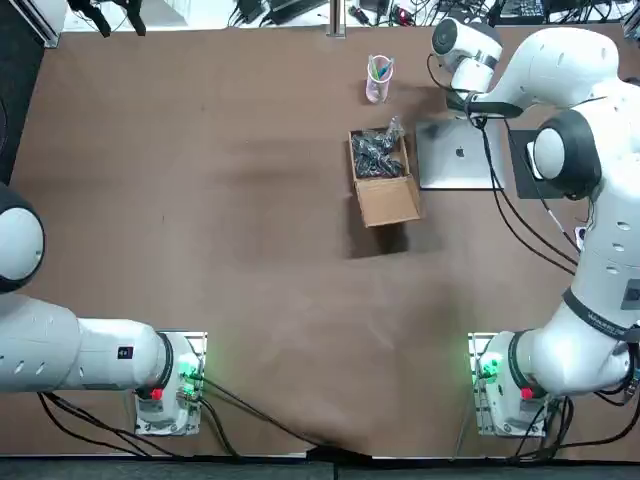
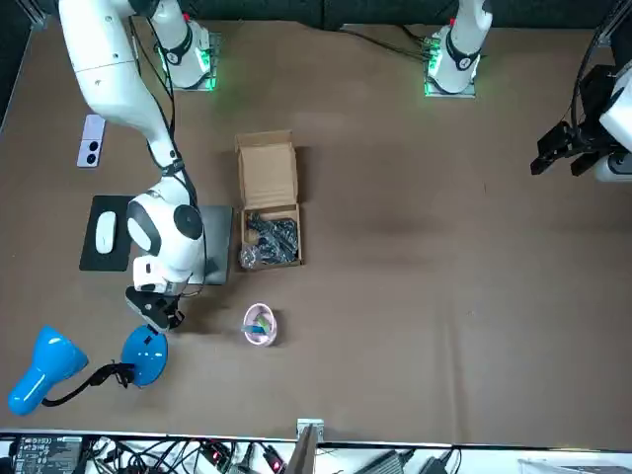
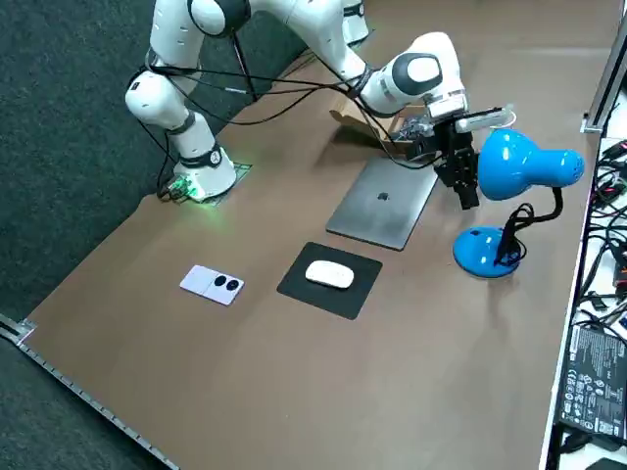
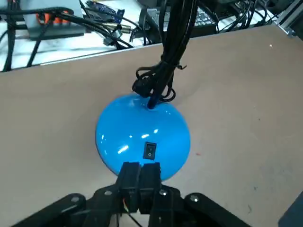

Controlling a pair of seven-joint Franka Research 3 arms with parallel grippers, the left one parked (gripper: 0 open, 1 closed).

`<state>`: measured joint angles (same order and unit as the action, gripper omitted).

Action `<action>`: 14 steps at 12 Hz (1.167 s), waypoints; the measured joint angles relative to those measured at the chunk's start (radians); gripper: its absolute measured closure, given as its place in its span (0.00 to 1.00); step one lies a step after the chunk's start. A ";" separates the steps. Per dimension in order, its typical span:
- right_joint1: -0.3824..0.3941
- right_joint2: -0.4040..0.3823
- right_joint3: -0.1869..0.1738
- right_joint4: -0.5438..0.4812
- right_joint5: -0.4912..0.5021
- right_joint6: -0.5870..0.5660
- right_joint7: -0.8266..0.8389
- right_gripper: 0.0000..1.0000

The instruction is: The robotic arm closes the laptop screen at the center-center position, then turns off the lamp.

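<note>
The silver laptop [image 1: 460, 155] lies closed and flat on the table, its logo facing up [image 3: 382, 201]. The blue lamp stands beyond it, with a round base [image 3: 485, 252], a bent black neck and a blue head [image 3: 524, 166]. In the right wrist view the base [image 4: 142, 127] carries a small black rocker switch [image 4: 150, 150]. My right gripper [image 4: 140, 171] is shut with nothing in it, its tips pressed together just short of that switch. From the front the gripper [image 2: 158, 311] hangs right above the base [image 2: 143, 354]. The lamp does not show in the top view.
An open cardboard box [image 1: 383, 175] holding dark parts sits beside the laptop. A pink cup [image 1: 379, 78] with pens stands near it. A white mouse [image 3: 330, 275] rests on a black pad, with a phone [image 3: 213, 284] farther out. Cables lie past the table edge behind the lamp.
</note>
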<state>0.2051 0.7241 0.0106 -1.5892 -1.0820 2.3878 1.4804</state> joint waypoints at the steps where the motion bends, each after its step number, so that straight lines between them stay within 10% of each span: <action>1: -0.004 0.005 0.000 0.000 0.000 0.004 0.000 0.98; 14: -0.045 0.045 0.000 0.021 -0.027 0.078 0.001 0.98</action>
<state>0.1598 0.7692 0.0102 -1.5684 -1.1090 2.4654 1.4815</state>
